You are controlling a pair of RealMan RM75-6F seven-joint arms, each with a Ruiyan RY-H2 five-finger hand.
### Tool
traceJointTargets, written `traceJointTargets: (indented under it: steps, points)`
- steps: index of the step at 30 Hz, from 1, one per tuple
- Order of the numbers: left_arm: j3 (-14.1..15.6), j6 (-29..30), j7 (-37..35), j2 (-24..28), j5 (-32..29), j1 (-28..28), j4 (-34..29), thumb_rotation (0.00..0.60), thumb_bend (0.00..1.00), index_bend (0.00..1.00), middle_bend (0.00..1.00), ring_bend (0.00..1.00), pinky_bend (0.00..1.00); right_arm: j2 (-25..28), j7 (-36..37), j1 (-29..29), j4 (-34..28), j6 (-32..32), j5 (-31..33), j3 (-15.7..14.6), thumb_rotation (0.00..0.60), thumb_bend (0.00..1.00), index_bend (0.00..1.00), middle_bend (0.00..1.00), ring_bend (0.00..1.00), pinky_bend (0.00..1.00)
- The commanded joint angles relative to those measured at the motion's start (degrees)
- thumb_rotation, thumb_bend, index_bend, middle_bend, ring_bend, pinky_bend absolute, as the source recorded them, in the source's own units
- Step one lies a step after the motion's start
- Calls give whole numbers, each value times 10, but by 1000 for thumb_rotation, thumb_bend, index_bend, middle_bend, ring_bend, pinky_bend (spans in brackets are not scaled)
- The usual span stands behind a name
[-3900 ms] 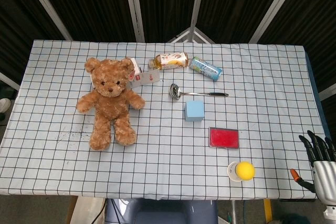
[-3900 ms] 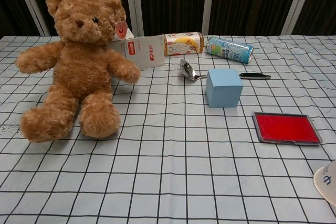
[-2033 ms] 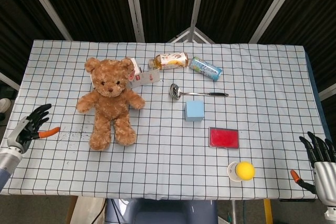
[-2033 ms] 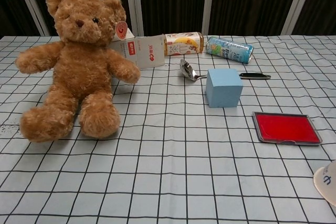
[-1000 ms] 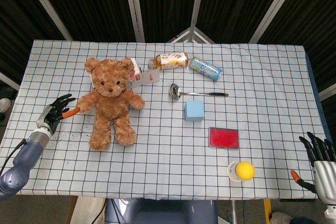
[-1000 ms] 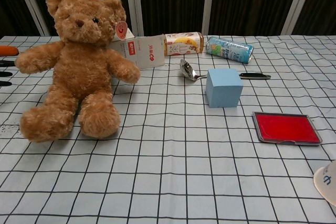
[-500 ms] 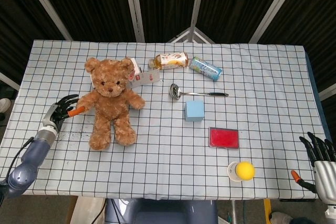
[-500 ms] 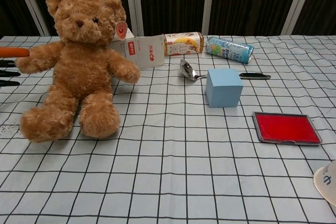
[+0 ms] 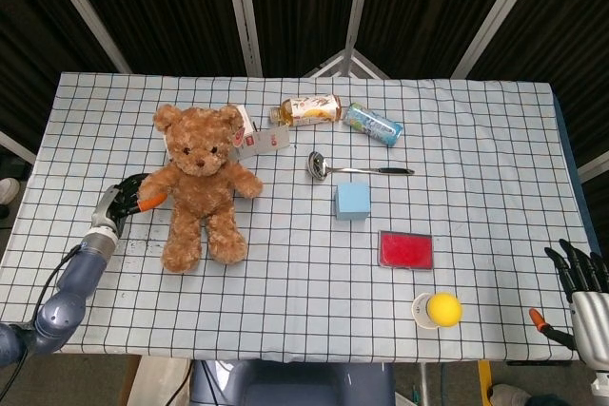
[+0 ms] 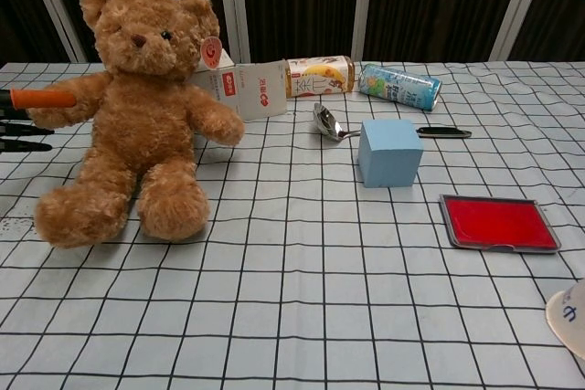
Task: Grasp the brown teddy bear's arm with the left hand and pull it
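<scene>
The brown teddy bear (image 9: 198,178) sits on the checked cloth at the left, facing me, large in the chest view (image 10: 137,107). Its outstretched arm (image 9: 157,185) points toward my left hand (image 9: 122,202). The hand's orange thumb lies across the end of that arm (image 10: 78,98), and its dark fingers (image 10: 26,131) are spread just beside and below the paw. The fingers do not visibly grip the arm. My right hand (image 9: 582,297) hangs past the table's front right corner, fingers apart and holding nothing.
Behind the bear stands a white carton (image 9: 262,140), then a lying bottle (image 9: 309,109) and a can (image 9: 371,124). A ladle (image 9: 352,168), a blue cube (image 9: 352,201), a red tray (image 9: 406,250) and a yellow ball on a cup (image 9: 442,309) lie to the right.
My left hand has come in from the left edge and moved up to the bear's arm; its thumb now overlaps the paw. The bear and the right hand have not moved.
</scene>
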Motion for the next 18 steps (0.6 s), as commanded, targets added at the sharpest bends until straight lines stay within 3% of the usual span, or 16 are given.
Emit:
traceJointTargets:
  steps: [1,11,18]
  points:
    - [-1,17,16,-9,-17,-6,3,600,348,372,382,51,2,1,2,0,0,0,0,0,600,218,117,61,77,0]
    - [-11,42,48,-21,-56,-7,6,600,388,388,410,65,4,4,0,0,-5,-4,0,-3,600,218,117,61,77,0]
    - [-21,50,67,-27,-72,-6,8,600,486,441,467,111,23,5,0,0,-6,-4,0,-3,600,217,116,61,77,0]
